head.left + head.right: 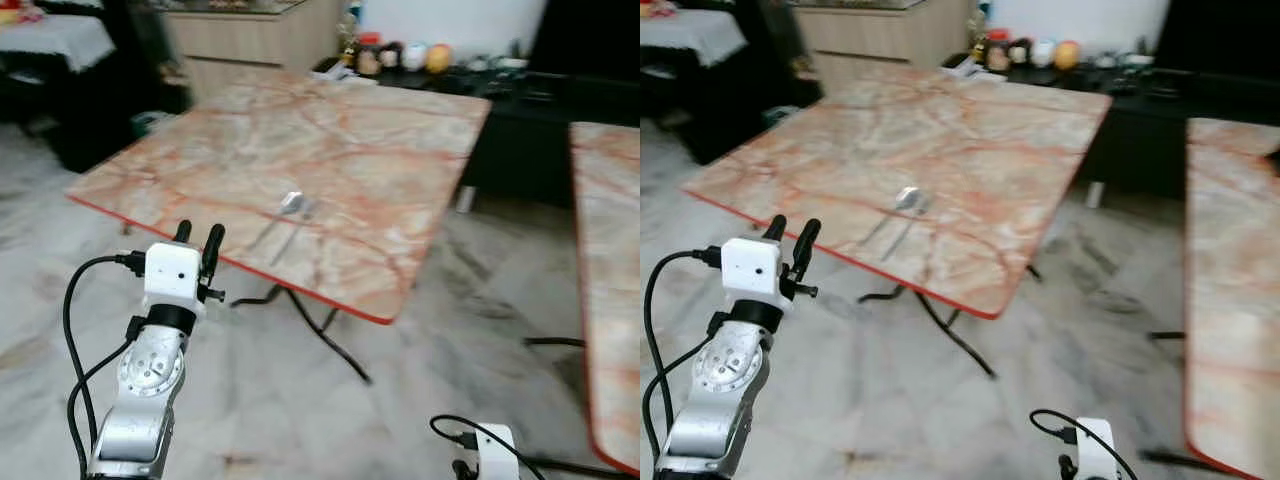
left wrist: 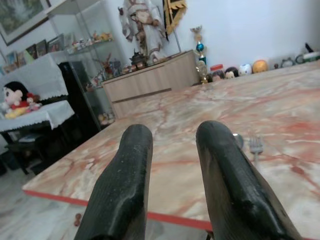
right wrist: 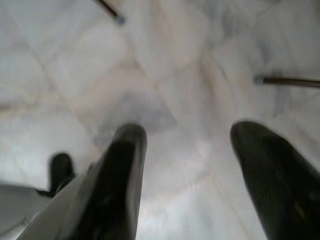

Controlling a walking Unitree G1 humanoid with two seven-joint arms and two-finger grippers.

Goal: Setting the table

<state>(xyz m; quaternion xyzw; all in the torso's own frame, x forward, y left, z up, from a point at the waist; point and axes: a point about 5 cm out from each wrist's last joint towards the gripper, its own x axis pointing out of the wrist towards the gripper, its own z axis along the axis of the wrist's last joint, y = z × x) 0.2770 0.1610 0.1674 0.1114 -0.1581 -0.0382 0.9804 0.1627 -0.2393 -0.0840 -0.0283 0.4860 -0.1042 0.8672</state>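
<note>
Left tool (image 1: 198, 236) empty, spread, facing spoon (image 1: 290, 204), fork (image 2: 256, 146).

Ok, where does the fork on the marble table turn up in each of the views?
Left eye view: the fork lies near the marble table's front edge, beside the spoon.
Right eye view: the fork, same spot, left of centre.
Left wrist view: the fork is past the left gripper.
Right wrist view: not in it.
Shared landmark: the table's red edge.
</note>
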